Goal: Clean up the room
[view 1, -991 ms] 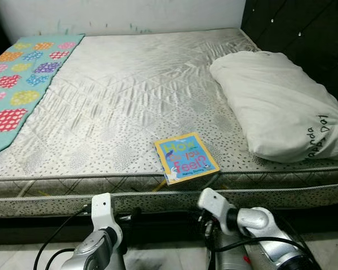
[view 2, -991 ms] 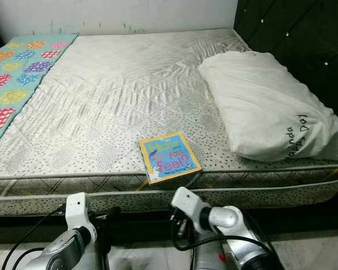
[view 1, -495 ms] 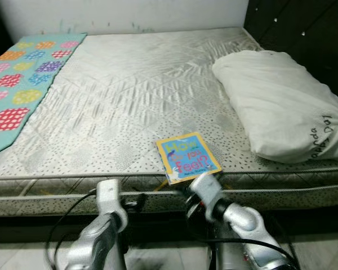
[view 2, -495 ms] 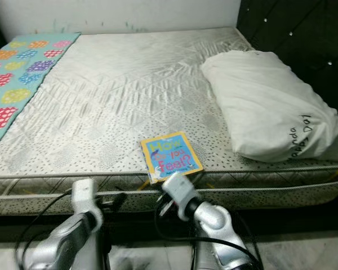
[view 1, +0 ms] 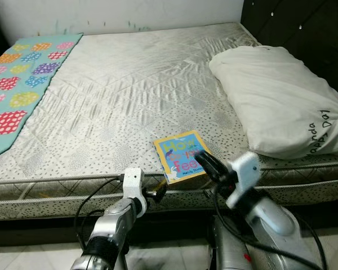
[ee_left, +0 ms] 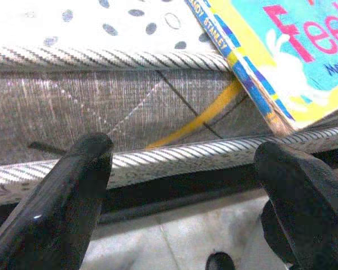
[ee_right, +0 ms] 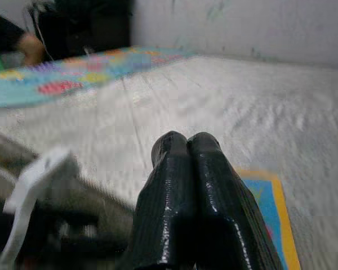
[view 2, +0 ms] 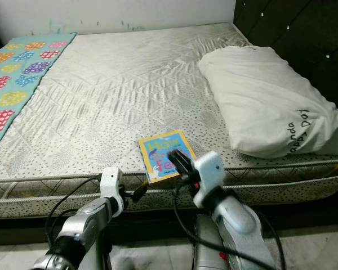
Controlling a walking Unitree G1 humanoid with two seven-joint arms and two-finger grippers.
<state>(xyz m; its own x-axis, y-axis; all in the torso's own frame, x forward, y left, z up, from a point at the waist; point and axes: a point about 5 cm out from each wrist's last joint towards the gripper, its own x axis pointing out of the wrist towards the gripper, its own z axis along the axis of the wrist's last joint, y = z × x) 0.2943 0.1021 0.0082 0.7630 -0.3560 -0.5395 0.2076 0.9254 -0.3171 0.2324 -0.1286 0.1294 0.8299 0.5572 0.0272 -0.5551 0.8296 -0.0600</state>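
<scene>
A picture book (view 1: 177, 154) with a yellow-edged blue cover lies flat on the mattress (view 1: 129, 84), its near corner hanging just over the front edge. My right gripper (view 1: 200, 160) is shut, with its two black fingertips (ee_right: 186, 149) pressed together just above the book's near right part. My left gripper (ee_left: 186, 163) is open, its fingers (ee_left: 73, 180) spread wide in front of the mattress's side. It sits just below and left of the book's corner (ee_left: 270, 84), holding nothing.
A large white pillow (view 1: 276, 101) lies on the right of the bed by the dark padded headboard (view 1: 304, 28). A teal blanket with coloured spots (view 1: 19, 79) covers the far left. Pale floor (view 1: 169, 256) runs below the bed's edge.
Both arms have moved towards the bed's front edge. The right gripper came up from below the mattress to above the book. The left gripper moved rightwards to the mattress's side.
</scene>
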